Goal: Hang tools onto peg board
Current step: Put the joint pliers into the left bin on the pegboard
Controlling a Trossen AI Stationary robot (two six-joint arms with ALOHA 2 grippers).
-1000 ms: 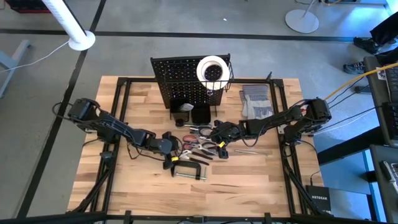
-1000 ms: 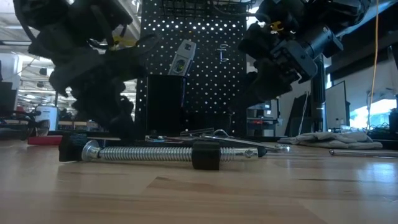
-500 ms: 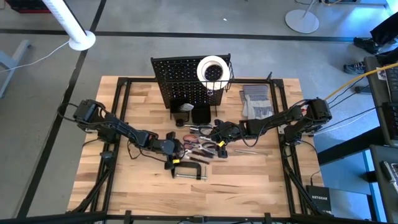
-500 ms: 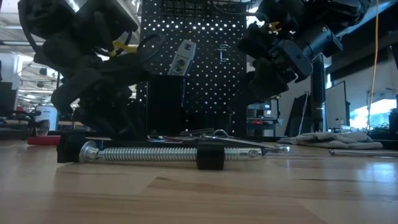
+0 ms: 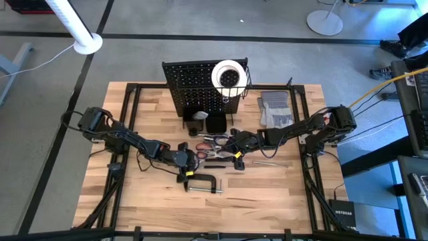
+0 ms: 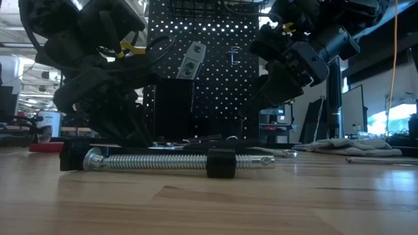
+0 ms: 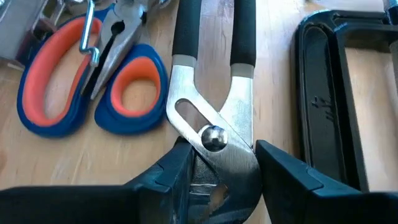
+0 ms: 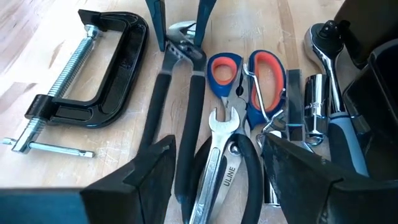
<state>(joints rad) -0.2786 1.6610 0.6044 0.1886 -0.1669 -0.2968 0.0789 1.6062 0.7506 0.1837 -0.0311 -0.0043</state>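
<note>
The left gripper [image 7: 217,180] had narrowed its dark fingers [image 7: 289,177] around the steel head of the black-handled pliers [image 7: 214,93], which lay flat on the wooden table [image 5: 267,201]. The pliers' long axis ran left to right, bare slotted jaw toward the left arm, rubber-sleeved handles toward the right arm. A second before, this gripper stood wide.

Just nearer lay the black C-clamp [image 5: 202,184], its threaded silver screw [image 6: 157,160] also running left to right.

Beyond the pliers sat blue-and-orange scissors [image 7: 81,87], a silver wrench [image 8: 219,158] and a ratchet [image 8: 323,50].

The right gripper [image 8: 214,168] hovered wide above the pile, unchanged.

The peg board [image 5: 200,84], an upright black perforated panel, stood at the far edge, a white tape roll [image 5: 227,73] in its wire basket, grey gloves [image 5: 274,110] to its right.
</note>
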